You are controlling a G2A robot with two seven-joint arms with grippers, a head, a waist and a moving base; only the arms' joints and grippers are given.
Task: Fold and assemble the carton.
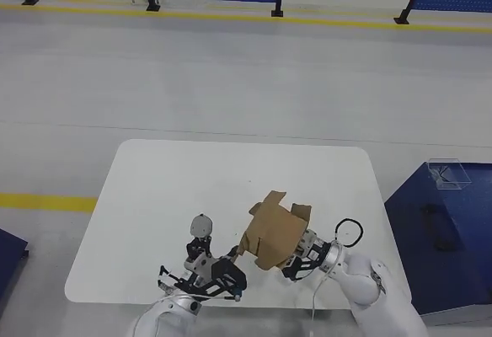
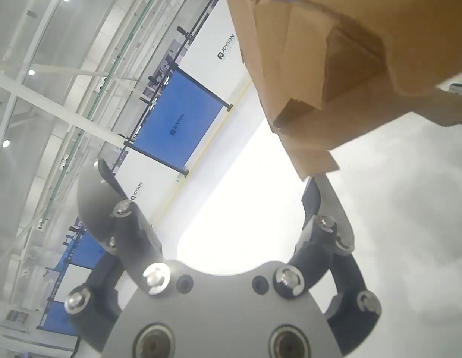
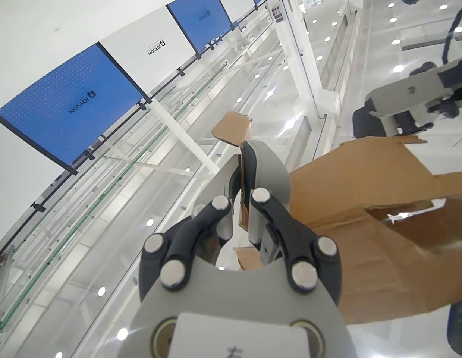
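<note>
Carton position: I see the brown carton (image 1: 273, 229) tilted over the near right part of the white table (image 1: 187, 194), its loose flaps sticking out at the far end.
Carton underside: in the left wrist view, the carton (image 2: 327, 57) has its flaps partly folded in, with a gap between them.
Right gripper: the right gripper (image 3: 242, 173) is clenched on a flap at the edge of the carton (image 3: 365, 225). In the top view the right gripper (image 1: 301, 255) sits at the carton's right side.
Left gripper: the left gripper (image 2: 210, 191) is released, fingers spread wide. One fingertip (image 2: 320, 195) is just below a flap corner; I cannot tell if they touch.
Left gripper location: the left gripper (image 1: 232, 271) is at the carton's near left corner.
</note>
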